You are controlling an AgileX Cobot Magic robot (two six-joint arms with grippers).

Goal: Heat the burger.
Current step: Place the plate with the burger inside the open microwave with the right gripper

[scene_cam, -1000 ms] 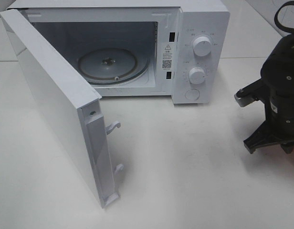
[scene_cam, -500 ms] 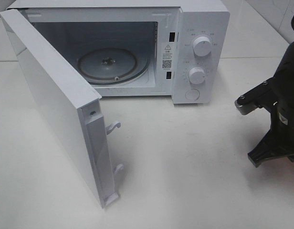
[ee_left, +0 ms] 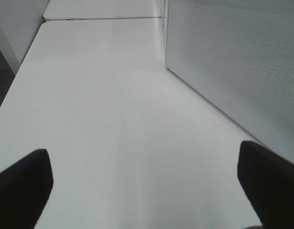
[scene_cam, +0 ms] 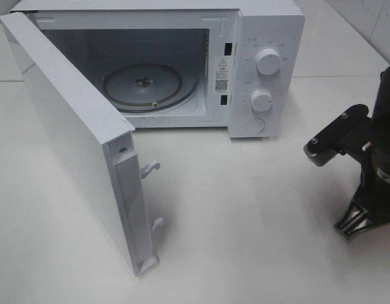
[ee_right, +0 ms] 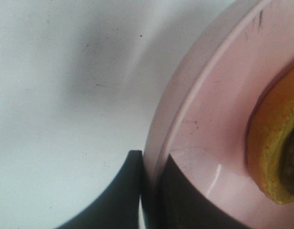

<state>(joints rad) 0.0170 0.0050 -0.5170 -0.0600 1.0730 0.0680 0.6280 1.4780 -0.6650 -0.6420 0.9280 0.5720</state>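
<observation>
In the right wrist view, an edge of the burger (ee_right: 273, 143) shows, with golden bun and yellow cheese, on a round pink plate (ee_right: 209, 114). My right gripper (ee_right: 152, 191) straddles the plate's rim with one dark finger (ee_right: 116, 198) outside and one inside, closed on it. In the exterior high view only the right arm (scene_cam: 372, 164) shows at the right edge; burger and plate are out of view there. My left gripper (ee_left: 147, 191) is open and empty over the bare table beside the microwave's door.
The white microwave (scene_cam: 264, 38) stands at the back with its door (scene_cam: 68, 133) swung wide open to the left. Its glass turntable (scene_cam: 150, 85) holds nothing. The white table (scene_cam: 245, 221) stretches in front.
The right arm has moved right and toward the front edge of the exterior high view. The microwave and its door have not moved.
</observation>
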